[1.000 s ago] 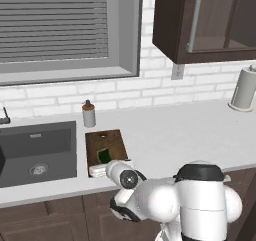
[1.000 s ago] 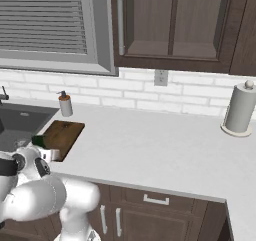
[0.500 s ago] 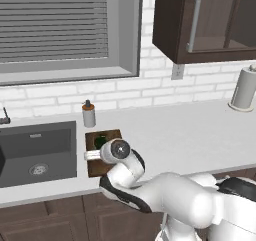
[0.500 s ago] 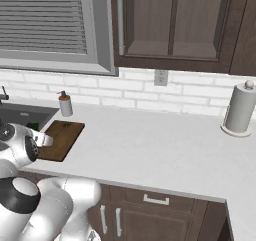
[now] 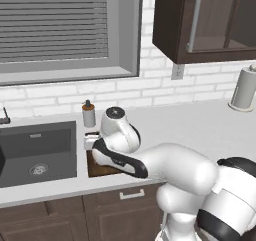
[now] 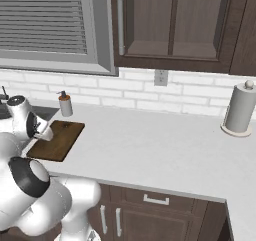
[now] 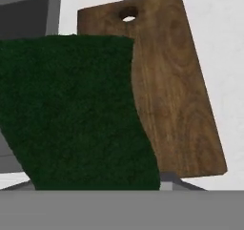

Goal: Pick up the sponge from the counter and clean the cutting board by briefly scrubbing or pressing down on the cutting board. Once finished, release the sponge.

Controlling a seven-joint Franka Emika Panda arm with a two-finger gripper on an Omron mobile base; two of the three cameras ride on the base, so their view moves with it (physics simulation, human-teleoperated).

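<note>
In the hand view the dark green sponge (image 7: 81, 114) looms close and hides my fingertips. Behind it lies the dark brown cutting board (image 7: 176, 95), with its small hole at the far short edge. My gripper (image 5: 91, 144) is shut on the sponge and hangs over the board's left side (image 5: 100, 166), beside the sink. From the right, the gripper (image 6: 43, 133) sits above the board's near left edge (image 6: 59, 140). The board rests on the light counter (image 6: 150, 145). I cannot tell whether the sponge touches the board.
A dark sink basin (image 5: 35, 152) lies left of the board. A soap bottle (image 5: 89, 114) stands just behind it by the wall. A paper towel roll (image 6: 239, 108) stands far right. My arm's white elbow arches over the counter's front edge.
The hand has carried the sponge from the board's front edge back and to the left over the board. The arm has stretched forward and its elbow has swung low across the counter front.
</note>
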